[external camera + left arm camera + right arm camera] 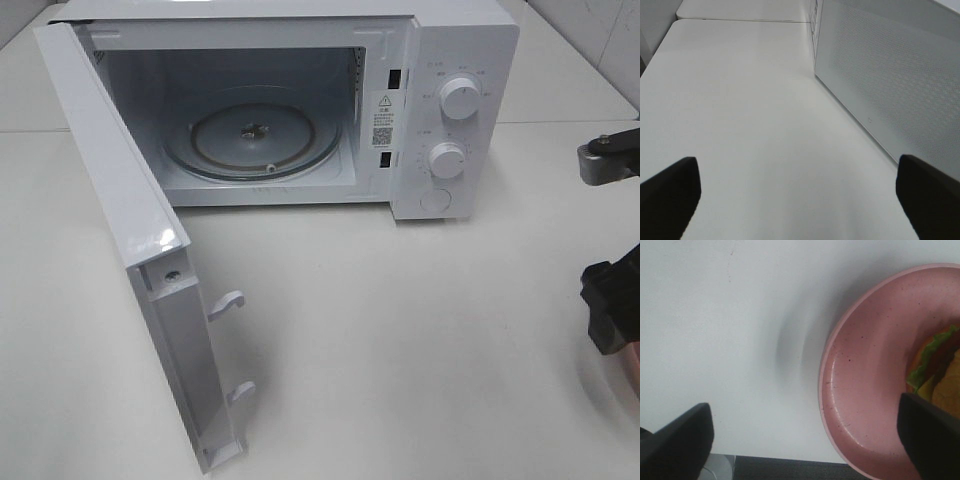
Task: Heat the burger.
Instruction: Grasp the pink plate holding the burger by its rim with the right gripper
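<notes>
Right wrist: burger (939,371) on pink plate (865,375); right tool (802,412) spread wide.

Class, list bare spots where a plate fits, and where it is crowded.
Free: round glass turntable in the open white microwave; white tabletop between its door and the right gripper. Crowded: by that gripper, the pink round plate holding the burger.

A matte white table (750,100) is spreading out ahead of the left gripper (797,180), meeting a second table (740,10) at a thin seam farther out, while soft light is glowing evenly and a pale tiled wall (600,30) is showing beyond.
</notes>
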`<state>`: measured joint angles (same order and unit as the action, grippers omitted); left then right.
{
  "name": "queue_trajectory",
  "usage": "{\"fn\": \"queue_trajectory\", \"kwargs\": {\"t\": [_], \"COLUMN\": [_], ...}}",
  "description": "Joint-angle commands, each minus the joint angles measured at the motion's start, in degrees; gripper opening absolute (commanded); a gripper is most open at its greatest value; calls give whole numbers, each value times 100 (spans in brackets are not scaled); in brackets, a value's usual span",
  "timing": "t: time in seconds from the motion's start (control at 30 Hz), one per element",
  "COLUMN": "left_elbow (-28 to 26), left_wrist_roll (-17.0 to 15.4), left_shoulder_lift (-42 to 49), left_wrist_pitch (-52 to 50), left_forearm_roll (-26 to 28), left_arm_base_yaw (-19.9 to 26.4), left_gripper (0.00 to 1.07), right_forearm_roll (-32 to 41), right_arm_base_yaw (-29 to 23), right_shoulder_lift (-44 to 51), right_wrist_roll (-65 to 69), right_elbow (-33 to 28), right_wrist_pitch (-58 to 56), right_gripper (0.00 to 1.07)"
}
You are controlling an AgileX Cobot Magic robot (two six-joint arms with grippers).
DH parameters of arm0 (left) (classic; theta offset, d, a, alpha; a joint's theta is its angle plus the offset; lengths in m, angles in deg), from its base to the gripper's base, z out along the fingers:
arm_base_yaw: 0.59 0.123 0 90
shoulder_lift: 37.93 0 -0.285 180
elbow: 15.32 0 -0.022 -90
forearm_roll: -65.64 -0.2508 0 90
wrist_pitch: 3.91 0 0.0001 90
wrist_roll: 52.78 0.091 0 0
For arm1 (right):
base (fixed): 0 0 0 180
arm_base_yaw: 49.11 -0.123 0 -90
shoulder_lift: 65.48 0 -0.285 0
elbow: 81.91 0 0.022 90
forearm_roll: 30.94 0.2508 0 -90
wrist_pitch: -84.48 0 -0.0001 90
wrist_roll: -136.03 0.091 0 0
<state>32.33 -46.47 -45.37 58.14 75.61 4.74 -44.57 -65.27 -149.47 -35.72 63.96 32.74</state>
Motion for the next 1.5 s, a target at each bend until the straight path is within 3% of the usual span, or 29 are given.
{"fn": "queue_trajectory", "kwargs": {"t": [0.03, 0.27, 0.5, 0.67, 1.0, 1.5], "left_elbow": [6, 6, 6, 6, 6, 6], "left_wrist_roll": [-17, -17, -17, -17, -23, -23], "left_shoulder_lift": [69, 69, 69, 69, 69, 69], "left_wrist_pitch": [-80, -80, -80, -80, -80, -80], "left_forearm_roll": [17, 17, 17, 17, 17, 17], "left_arm_base_yaw": [17, 17, 17, 17, 17, 17], "left_gripper": [98, 98, 98, 98, 98, 98], "right_forearm_roll": [-29, 11, 80, 132, 126, 120], "right_arm_base_yaw": [34, 132, 877, 1100, 1100, 1100], "right_shoulder_lift": [17, 17, 17, 17, -304, -1364], "right_wrist_roll": [-138, -92, -120, -92, 69, 172], "right_elbow": [11, 11, -344, -602, -1020, -997], "right_wrist_pitch": [52, 29, 332, 825, 1593, 2269], "right_gripper": [103, 101, 98, 97, 95, 91]}}
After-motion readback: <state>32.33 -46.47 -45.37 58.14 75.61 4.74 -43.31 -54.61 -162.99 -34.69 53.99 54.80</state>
